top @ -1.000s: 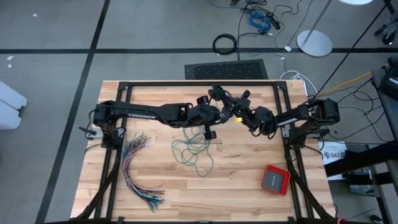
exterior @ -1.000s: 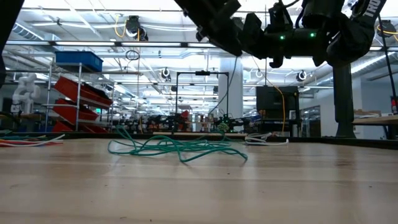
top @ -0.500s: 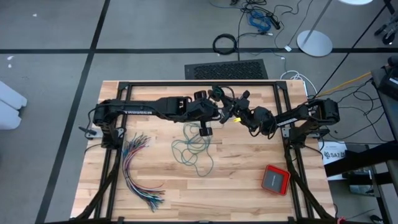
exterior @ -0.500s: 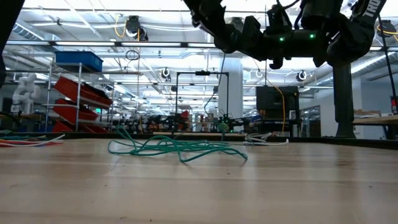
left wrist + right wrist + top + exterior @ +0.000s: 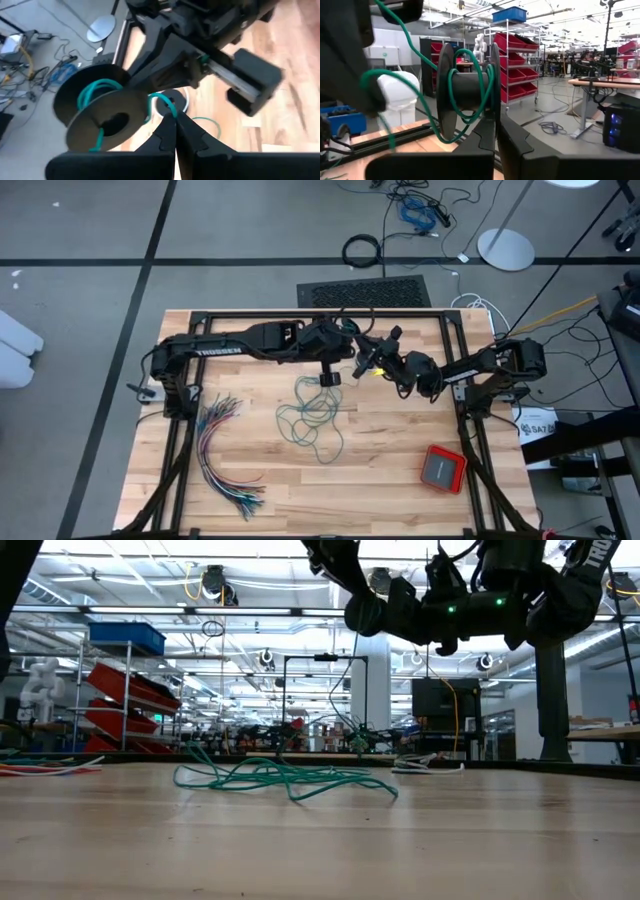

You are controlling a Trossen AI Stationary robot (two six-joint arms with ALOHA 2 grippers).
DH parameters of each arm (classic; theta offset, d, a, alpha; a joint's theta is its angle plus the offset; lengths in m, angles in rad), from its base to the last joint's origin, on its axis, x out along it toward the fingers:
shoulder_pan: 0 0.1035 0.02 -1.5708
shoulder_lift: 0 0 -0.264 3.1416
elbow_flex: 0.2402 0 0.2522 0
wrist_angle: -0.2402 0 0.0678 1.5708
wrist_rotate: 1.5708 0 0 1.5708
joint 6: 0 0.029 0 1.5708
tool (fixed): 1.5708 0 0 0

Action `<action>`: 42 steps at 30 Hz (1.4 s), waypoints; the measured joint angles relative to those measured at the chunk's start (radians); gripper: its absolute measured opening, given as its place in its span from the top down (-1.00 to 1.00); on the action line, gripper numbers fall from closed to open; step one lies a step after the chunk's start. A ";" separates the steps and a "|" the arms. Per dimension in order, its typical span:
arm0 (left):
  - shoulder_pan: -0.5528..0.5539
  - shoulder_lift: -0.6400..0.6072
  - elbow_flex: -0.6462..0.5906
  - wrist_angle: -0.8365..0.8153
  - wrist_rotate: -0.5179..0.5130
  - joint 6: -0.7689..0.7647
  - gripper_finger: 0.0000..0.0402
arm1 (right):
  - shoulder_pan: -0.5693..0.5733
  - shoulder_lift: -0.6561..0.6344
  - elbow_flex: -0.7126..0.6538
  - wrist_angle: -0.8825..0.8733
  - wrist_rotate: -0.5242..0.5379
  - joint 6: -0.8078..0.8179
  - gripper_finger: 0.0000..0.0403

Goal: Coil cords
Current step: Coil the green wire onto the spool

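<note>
A black spool (image 5: pixel 467 90) with a few turns of teal-green cord (image 5: pixel 485 80) on it hangs in the air above the far middle of the table, held by my right gripper (image 5: pixel 496 131). My left gripper (image 5: pixel 175 125) is right beside the spool (image 5: pixel 102 117), shut on the cord. From there a teal strand (image 5: pixel 352 690) drops to the table. The rest of the teal cord (image 5: pixel 310 415) lies as a loose tangle on the wood. No black cord shows on the spool. My left gripper pinches a single strand of the teal cord (image 5: pixel 162 101) between its fingertips, just off the spool's flange. The fingers slant down from the table's left side. The strand curves slack from the spool's core to the fingers. My right gripper pinches the rim of one spool flange (image 5: pixel 493 112) between its two fingers, coming about level from the table's right side. The spool is lifted clear of the table, its flanges upright and its axis level.
A fanned bundle of many-coloured wires (image 5: pixel 225 460) lies near the table's left edge. A red box (image 5: pixel 443 468) sits at the near right. A black frame (image 5: pixel 320 315) borders the table's far edge. Bare wood lies along the near edge.
My left gripper has risen and gone toward the table's far edge, staying shut on the teal cord. A strand of the cord now hangs from it down to the tangle, which has stayed in place on the table.
</note>
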 joint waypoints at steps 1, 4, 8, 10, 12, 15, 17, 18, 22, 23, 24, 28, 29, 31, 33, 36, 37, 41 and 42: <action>0.000 0.000 0.000 -0.001 0.012 0.001 1.00 | 0.000 0.000 0.000 0.000 0.000 0.000 1.00; -0.001 0.009 0.002 -0.004 0.070 0.001 1.00 | 0.000 0.000 0.000 0.000 0.000 -0.001 1.00; -0.003 0.049 0.002 -0.006 0.108 -0.017 1.00 | 0.000 0.000 0.000 0.000 0.000 -0.001 1.00; -0.003 0.078 0.002 -0.011 0.111 -0.017 1.00 | 0.000 0.000 0.007 -0.002 -0.001 -0.001 1.00; -0.003 0.100 0.002 -0.017 0.110 -0.017 1.00 | 0.000 0.000 0.012 -0.009 0.000 -0.006 1.00; -0.003 0.115 0.014 -0.032 0.092 -0.018 1.00 | 0.002 0.000 0.021 -0.031 -0.001 -0.018 1.00; -0.003 0.117 0.035 -0.032 0.075 -0.020 1.00 | 0.002 0.000 0.022 -0.034 -0.001 -0.019 1.00; -0.003 0.117 0.053 -0.047 0.065 -0.021 1.00 | 0.002 0.000 0.022 -0.033 -0.001 -0.019 1.00; -0.003 0.117 0.132 -0.106 0.044 -0.018 1.00 | 0.002 0.000 0.022 -0.034 -0.002 -0.023 1.00; -0.003 0.117 0.150 -0.125 0.039 -0.016 1.00 | 0.002 0.000 0.022 -0.034 -0.002 -0.025 1.00; -0.001 0.117 0.168 -0.142 0.033 -0.016 1.00 | 0.002 0.000 0.022 -0.035 -0.002 -0.027 1.00; 0.015 0.117 0.214 -0.183 0.020 -0.012 1.00 | 0.002 0.000 0.022 -0.034 -0.002 -0.027 1.00; 0.018 0.117 0.220 -0.198 0.019 -0.013 1.00 | 0.002 0.000 0.022 -0.034 -0.002 -0.027 1.00; 0.026 0.117 0.232 -0.223 0.016 -0.013 1.00 | 0.002 0.000 0.022 -0.034 -0.002 -0.031 1.00; 0.030 0.117 0.244 -0.241 0.013 -0.015 1.00 | 0.002 0.000 0.022 -0.034 -0.003 -0.035 1.00; 0.035 0.117 0.262 -0.264 0.013 -0.016 1.00 | 0.002 0.000 0.022 -0.034 -0.003 -0.035 1.00; 0.036 0.117 0.269 -0.274 0.013 -0.016 1.00 | 0.002 0.000 0.022 -0.034 -0.004 -0.035 1.00; 0.038 0.117 0.307 -0.308 0.013 -0.017 1.00 | 0.002 0.000 0.022 -0.037 -0.004 -0.040 1.00; 0.039 0.117 0.316 -0.318 0.013 -0.017 1.00 | 0.002 0.000 0.022 -0.038 -0.004 -0.042 1.00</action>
